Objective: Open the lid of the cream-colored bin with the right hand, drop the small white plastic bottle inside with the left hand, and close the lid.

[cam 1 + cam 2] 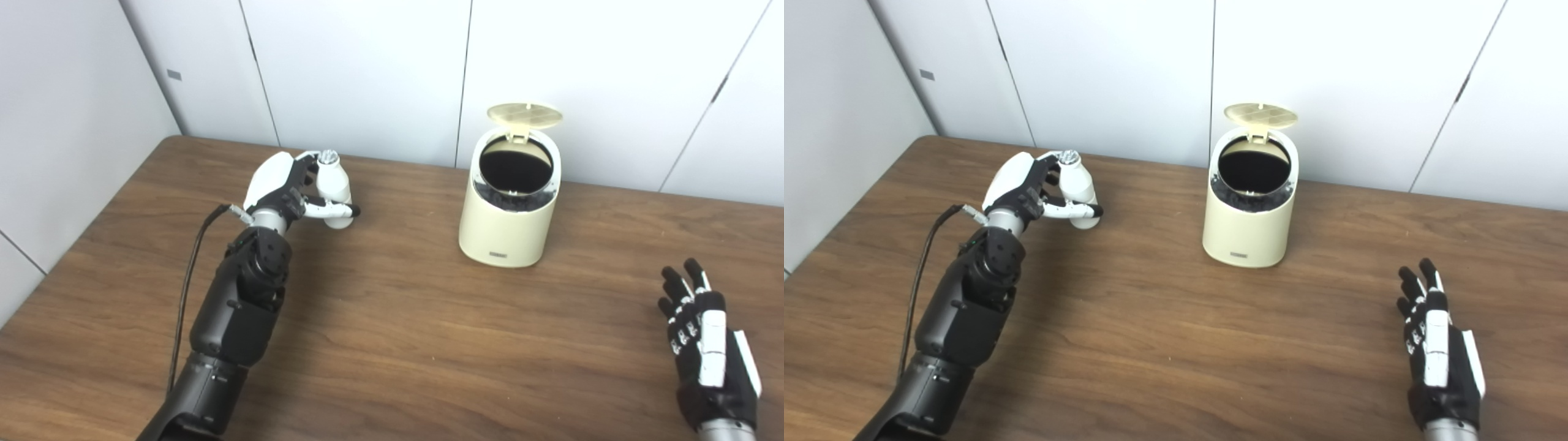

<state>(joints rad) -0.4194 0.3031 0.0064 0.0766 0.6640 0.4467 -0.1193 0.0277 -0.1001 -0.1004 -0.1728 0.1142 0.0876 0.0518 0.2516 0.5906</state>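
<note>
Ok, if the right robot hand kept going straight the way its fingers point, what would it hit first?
Probably nothing on the table: the right robot hand points toward the back wall, passing right of the cream bin. Depth is unclear, so the wall looks like first contact.

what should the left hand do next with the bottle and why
Probably lift and carry the small white bottle rightward toward the bin. The left hand is closing on the bottle, low by the table, well left of the bin, and the lid already stands open over the dark opening. The right hand waits open, clear of that path.
</note>
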